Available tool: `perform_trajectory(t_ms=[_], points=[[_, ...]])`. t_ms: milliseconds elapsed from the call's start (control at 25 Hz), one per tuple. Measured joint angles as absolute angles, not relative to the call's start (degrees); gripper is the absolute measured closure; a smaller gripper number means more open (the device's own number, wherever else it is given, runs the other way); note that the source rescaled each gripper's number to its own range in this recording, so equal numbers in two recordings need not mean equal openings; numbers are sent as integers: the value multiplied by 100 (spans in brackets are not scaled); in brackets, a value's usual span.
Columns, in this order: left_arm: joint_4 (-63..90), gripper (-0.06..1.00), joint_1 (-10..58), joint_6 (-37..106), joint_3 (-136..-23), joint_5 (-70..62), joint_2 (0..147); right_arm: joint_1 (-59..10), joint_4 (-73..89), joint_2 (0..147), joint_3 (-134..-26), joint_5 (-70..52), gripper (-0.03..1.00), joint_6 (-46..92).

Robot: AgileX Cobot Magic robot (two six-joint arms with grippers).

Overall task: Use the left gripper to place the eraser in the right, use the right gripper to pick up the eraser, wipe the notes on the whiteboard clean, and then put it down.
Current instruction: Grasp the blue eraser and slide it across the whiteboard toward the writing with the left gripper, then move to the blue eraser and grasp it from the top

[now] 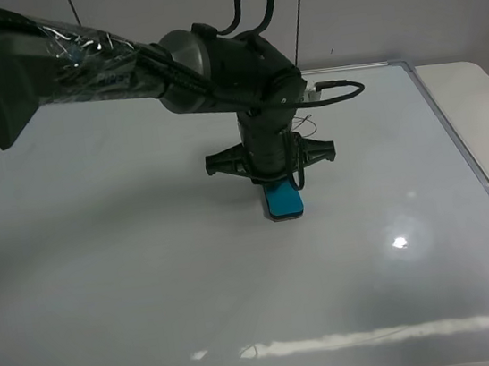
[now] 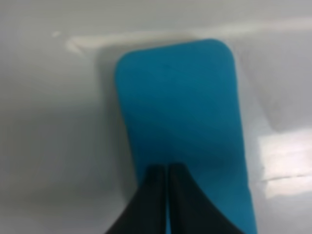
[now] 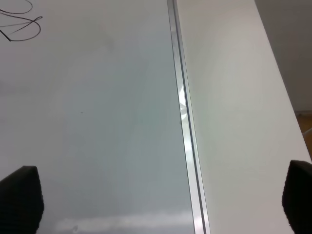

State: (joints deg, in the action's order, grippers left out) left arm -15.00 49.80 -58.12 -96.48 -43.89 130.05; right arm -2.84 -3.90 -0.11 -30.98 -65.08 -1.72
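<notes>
The teal eraser (image 1: 283, 201) lies flat on the whiteboard (image 1: 149, 277) near its middle. My left gripper (image 1: 275, 179) reaches in from the upper left and stands right over the eraser's far end. In the left wrist view the eraser (image 2: 180, 107) fills the frame, and the gripper (image 2: 167, 171) has its two dark fingers pressed together over the eraser's near end, not around it. The notes (image 1: 306, 123) are a thin black scribble just behind the arm, also in the right wrist view (image 3: 19, 24). My right gripper (image 3: 161, 200) is open and empty above the board's right frame.
The board's silver frame (image 3: 183, 122) runs along its right edge, with a white tabletop (image 1: 479, 116) beyond it. The left arm's thick body and cables (image 1: 121, 64) cross the back left of the board. Light glare (image 1: 400, 242) lies at the right front.
</notes>
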Motion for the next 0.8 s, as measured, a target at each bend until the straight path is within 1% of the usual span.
perform_trajectory(t_ms=[240,360,400,480,520,600,640,680,720,800], points=[[-1558,94,4980,-5536,-10136,-5209,12905,-284,-390,-11,-3098,-6508,0,-172],[-1753,89,4980,-5391,-10241,-5488,12677,-284,-390,-11,-3098,-6508,0,-172],[-1866,84,4980,-5356,-10254,-5542,12608,-284,-390,-11,-3098,-6508,0,-172],[-2115,67,4980,-5233,-10267,-5620,12456,-284,-390,-11,-3098,-6508,0,-172],[-2239,53,4980,-5195,-10267,-5678,12395,-284,-390,-11,-3098,-6508,0,-172],[-2387,20,4980,-5120,-10267,-5798,12281,-284,-390,-11,-3098,-6508,0,-172],[-2418,10,4980,-5091,-10267,-5853,12244,-284,-390,-11,-3098,-6508,0,-172],[-2434,3,4974,-5048,-10267,-5908,12214,-284,-390,-11,-3098,-6508,0,-172],[-2448,-1,4974,-4980,-10267,-5955,12194,-284,-390,-11,-3098,-6508,0,-172],[-2503,-4,4974,-4812,-10267,-6040,12152,-284,-390,-11,-3098,-6508,0,-172]])
